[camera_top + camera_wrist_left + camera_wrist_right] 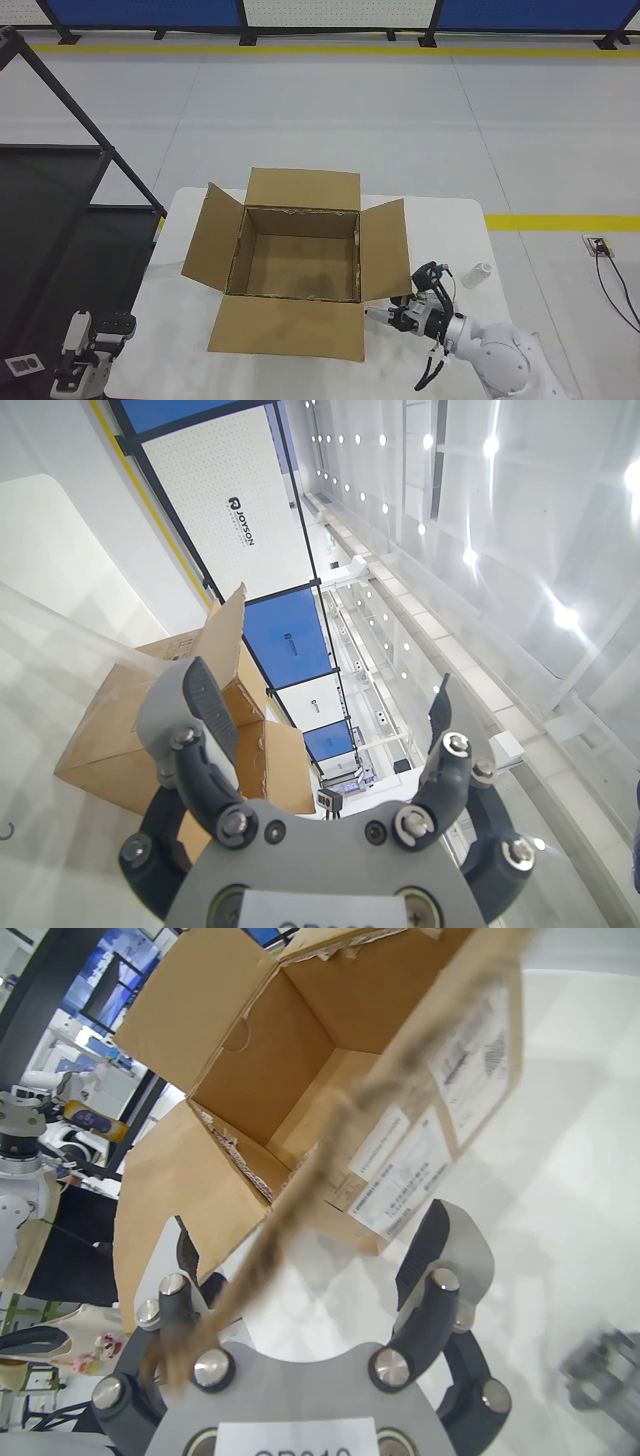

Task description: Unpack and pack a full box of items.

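An open cardboard box [300, 188] stands in the middle of the white table [440, 225] with all its flaps folded outward; its inside shows bare cardboard. My right gripper [388, 316] is at the front corner of the box's right flap [385, 250]. In the right wrist view that gripper [310, 1223] is open, and the blurred edge of the right flap [450, 1078] runs between its fingers. My left gripper [320, 680] is open and holds nothing, off the table's front left corner, with the box [115, 710] to one side of it.
A small clear bottle [478, 273] lies on the table to the right of the box. A black metal frame [70, 170] stands to the left of the table. The left arm [85, 350] is beside the table's front left corner.
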